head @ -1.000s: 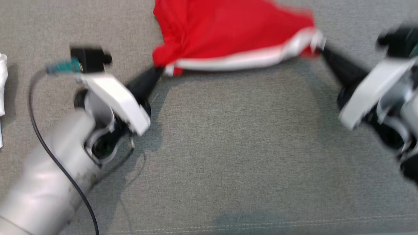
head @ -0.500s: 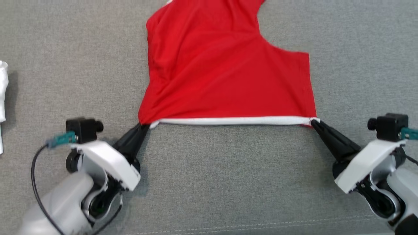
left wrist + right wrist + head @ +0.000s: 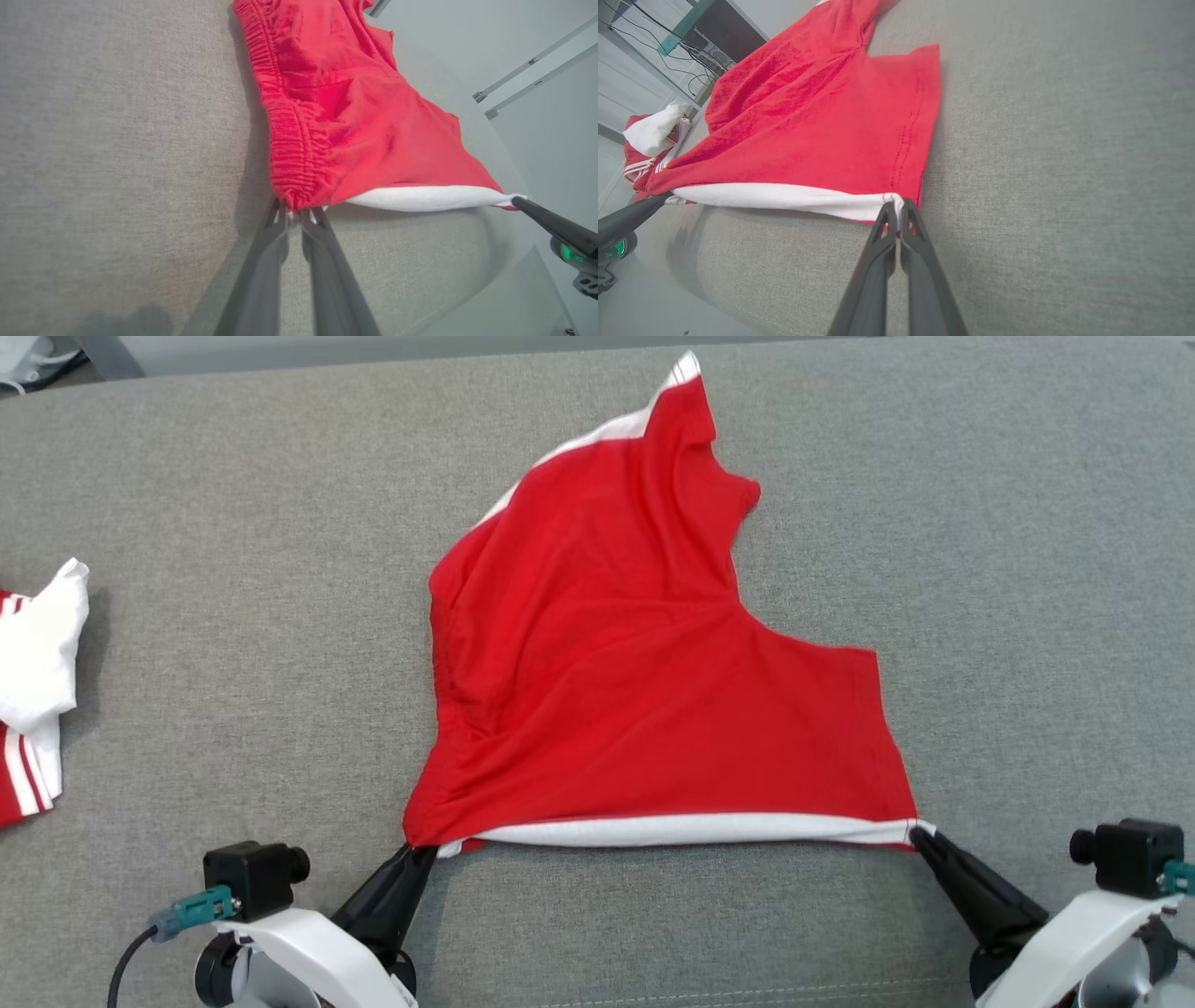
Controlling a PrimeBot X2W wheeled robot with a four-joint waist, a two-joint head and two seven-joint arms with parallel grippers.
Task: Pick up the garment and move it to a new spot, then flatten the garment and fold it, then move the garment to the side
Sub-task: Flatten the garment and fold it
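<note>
Seen from the head, the red garment (image 3: 644, 709) lies spread over the middle of the grey fabric surface (image 3: 1027, 569). Its white-banded near edge is drawn straight between the two pincers, and a heap of red-and-white cloth (image 3: 33, 691) sits well apart at the far left. The left pincer (image 3: 422, 851) is pressed together on the near left corner and the right pincer (image 3: 920, 834) is pinching the near right corner. The left wrist view shows more closely that the garment's left side is a gathered, ribbed band, bunched where the fingers (image 3: 261, 261) nip it. The right wrist view shows a double row of stitching down the right side hem, with cables (image 3: 668, 32) beyond the surface. The cloth is wide and fairly flat near the pincers, softly creased toward the left, and narrows to a white-striped point at the far edge.
</note>
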